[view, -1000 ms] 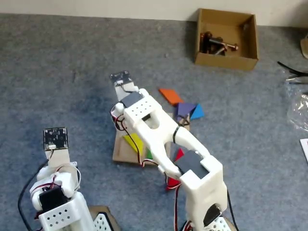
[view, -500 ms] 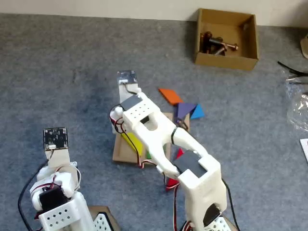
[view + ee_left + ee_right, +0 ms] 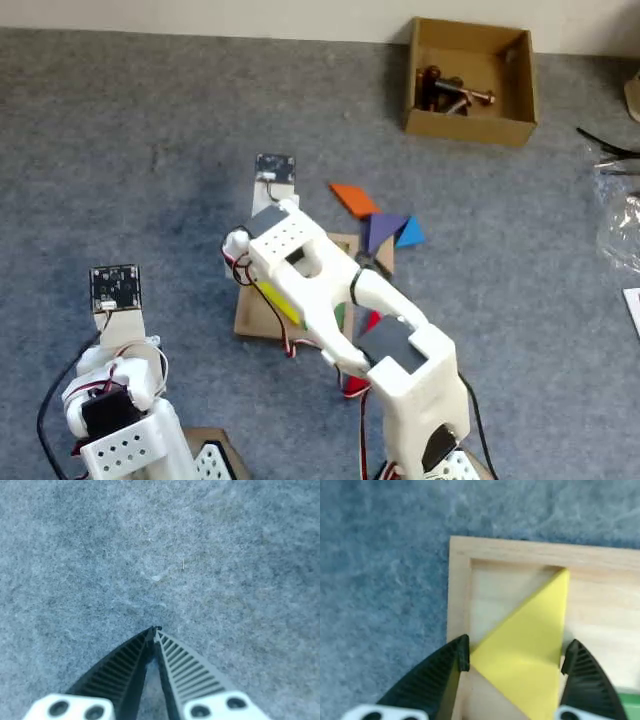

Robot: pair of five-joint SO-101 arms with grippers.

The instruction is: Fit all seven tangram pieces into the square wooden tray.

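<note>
No text, number, label or sign can be read anywhere.
- Light square wooden tray point(image 3: 520, 547): plain wood.
- Yellow triangular tangram piece point(image 3: 530, 640): plain colour.
- Small dark square circuit board point(image 3: 115, 287) on an arm's wrist: tiny pale marks, too small to read.
- Brown cardboard box point(image 3: 468, 128): plain walls.
</note>
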